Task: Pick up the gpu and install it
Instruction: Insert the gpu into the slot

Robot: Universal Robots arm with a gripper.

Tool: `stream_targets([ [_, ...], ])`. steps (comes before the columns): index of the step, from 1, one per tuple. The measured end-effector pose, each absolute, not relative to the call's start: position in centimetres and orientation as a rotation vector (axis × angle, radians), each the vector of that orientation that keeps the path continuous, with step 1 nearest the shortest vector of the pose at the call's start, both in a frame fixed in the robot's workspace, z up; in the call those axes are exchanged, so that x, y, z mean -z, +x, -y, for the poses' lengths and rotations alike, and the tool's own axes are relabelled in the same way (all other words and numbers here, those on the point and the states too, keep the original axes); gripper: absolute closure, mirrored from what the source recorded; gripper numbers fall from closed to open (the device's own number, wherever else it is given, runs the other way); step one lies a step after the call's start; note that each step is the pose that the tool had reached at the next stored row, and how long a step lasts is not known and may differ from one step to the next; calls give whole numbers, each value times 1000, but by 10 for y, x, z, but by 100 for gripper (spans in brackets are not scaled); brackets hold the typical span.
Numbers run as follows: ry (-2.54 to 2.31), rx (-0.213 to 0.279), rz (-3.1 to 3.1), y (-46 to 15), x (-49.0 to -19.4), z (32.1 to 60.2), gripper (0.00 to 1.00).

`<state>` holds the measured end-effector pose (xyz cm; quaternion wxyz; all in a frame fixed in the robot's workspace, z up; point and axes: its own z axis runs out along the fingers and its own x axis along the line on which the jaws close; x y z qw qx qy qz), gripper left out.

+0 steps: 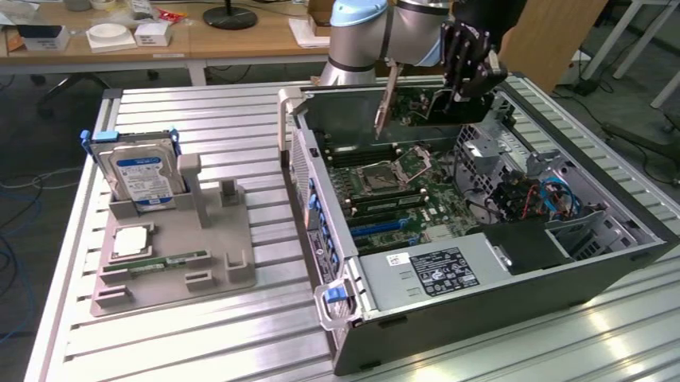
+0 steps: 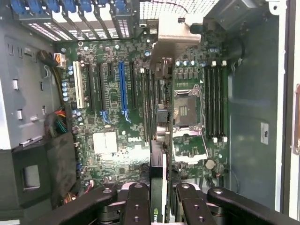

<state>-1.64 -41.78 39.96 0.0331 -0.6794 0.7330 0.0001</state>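
Observation:
The gpu (image 1: pixel 431 110) hangs edge-down over the open computer case (image 1: pixel 425 274), near its back wall, with its silver end bracket (image 1: pixel 389 97) pointing down toward the motherboard (image 1: pixel 409 199). My gripper (image 1: pixel 467 87) is shut on the card's upper edge. In the wrist view the gpu (image 2: pixel 158 178) shows edge-on between my fingers (image 2: pixel 137 201), and its bracket (image 2: pixel 173 40) hangs over the board. The card sits above the motherboard, apart from the expansion slots (image 2: pixel 123 89).
A grey fixture (image 1: pixel 228 263) at the exterior view's left holds a blue-labelled hard drive (image 1: pixel 143 171), a CPU (image 1: pixel 130 241) and a RAM stick (image 1: pixel 159 261). Inside the case are the CPU socket (image 1: pixel 374 177), cables (image 1: pixel 547 199) and a power supply (image 1: pixel 435 270).

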Motion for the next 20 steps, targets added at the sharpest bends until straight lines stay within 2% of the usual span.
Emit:
stream_targets([
  [6, -2165, -10, -2191, -26, -381, 419, 74],
  [20, -2160, -7, -2199, -46, -375, 425, 74],
])
